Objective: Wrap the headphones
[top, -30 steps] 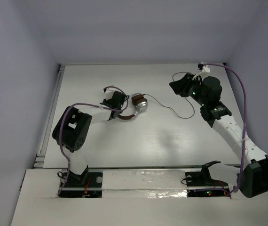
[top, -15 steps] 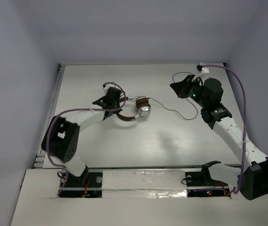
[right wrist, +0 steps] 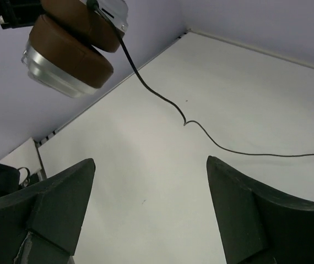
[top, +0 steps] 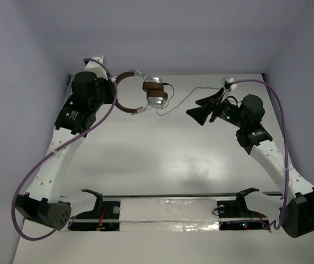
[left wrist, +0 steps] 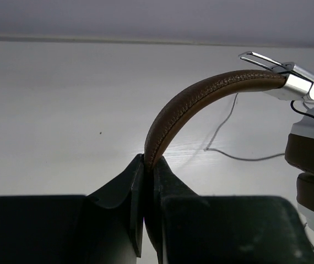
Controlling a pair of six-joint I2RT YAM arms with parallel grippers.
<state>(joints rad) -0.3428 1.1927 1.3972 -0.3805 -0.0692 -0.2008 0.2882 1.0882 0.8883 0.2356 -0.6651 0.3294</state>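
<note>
From my seat, the near edge looked unchanged: both bases sat where they had a second before. Everything past them had shifted.

The left arm (top: 58, 148), folded low over the table (top: 162, 159) a second earlier, now stretched up and away along the left side. The left gripper (top: 113, 92) was clamped shut on the headband (top: 125, 107). In its wrist view the left gripper (left wrist: 146, 160) had both fingers pressed flat against the brown strap (left wrist: 201, 96), which arched up and right to the silver slider.

The right gripper (top: 193, 107) had swung to face left, and its jaws stood wide apart. Half a second earlier they had looked much narrower. Its own camera showed the right gripper (right wrist: 150, 162) holding nothing, with bare table (right wrist: 146, 137) between the fingers.

The headphones (top: 152, 96) were farthest out. A second before, they had lain mid-table by the left gripper. Now they hung lifted at the far end, close to the back wall (top: 173, 38), with the earcups (top: 157, 99) dangling from the headband's right end. The right wrist view caught the earcups (right wrist: 69, 60) stacked together in the air.

The cord (top: 180, 100) had moved too. It no longer looped down across the table. It dropped from the earcups and ran right towards the right gripper. In the right wrist view the cord (right wrist: 162, 102) trailed across the table beyond the open fingers and touched neither.
</note>
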